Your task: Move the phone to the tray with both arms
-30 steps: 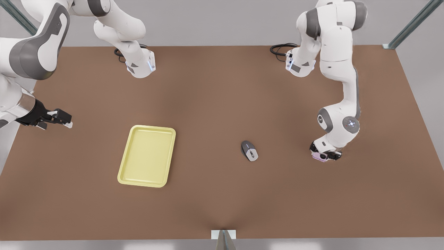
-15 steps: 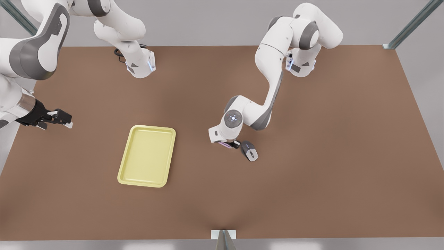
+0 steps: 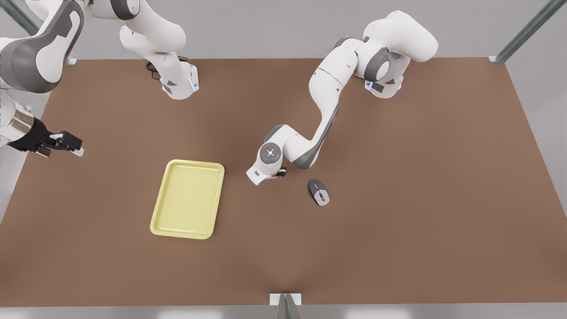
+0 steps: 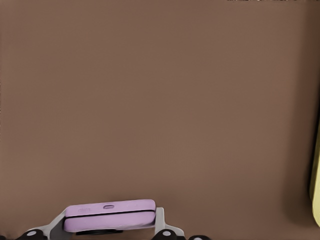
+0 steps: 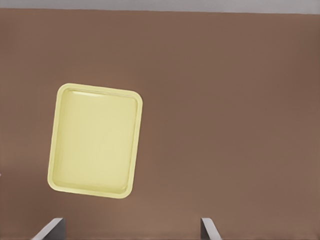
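**Phone carried toward the tray**

Since the earlier frames, the arm on the front view's right has swung from the far right of the desk (image 3: pixel 398 248), past the mouse (image 3: pixel 318 192), and now hangs between mouse and tray (image 3: pixel 188 199). The other arm, at the front view's left edge, has drifted slightly up and outward.

The left wrist view identifies the carrying arm as the left one. Its left tool (image 4: pixel 111 231) is clamped on the phone (image 4: pixel 110 214), held edge-on above bare desk, with the tray's rim just entering that view.

The right tool (image 3: pixel 66 145) waits well apart from the tray, fingers spread wide.

The step in hand looks like transport. Next, either a short carry over the tray and release, or a handover to the right arm.
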Available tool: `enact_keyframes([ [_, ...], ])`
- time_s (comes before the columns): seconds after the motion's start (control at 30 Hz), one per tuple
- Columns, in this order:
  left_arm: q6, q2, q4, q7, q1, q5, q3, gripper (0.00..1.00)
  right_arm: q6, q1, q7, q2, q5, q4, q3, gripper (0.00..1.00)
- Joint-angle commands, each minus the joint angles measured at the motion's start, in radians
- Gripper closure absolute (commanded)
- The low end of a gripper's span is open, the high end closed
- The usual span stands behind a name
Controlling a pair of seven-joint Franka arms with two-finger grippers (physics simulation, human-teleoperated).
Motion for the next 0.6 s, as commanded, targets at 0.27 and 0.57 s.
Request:
enact_keyframes([
  [0.27, 0.145, 0.029, 0.045, -0.305, 0.003, 0.055, 0.001, 0.00, 0.097, 0.014, -0.007, 0.006, -0.043, -0.107, 0.004, 0.00],
  [0.57, -0.158, -0.117, 0.028, 0.114, 0.166, 0.103, 0.070, 0.00, 0.231, 0.046, -0.009, -0.075, -0.024, -0.326, 0.023, 0.00],
])
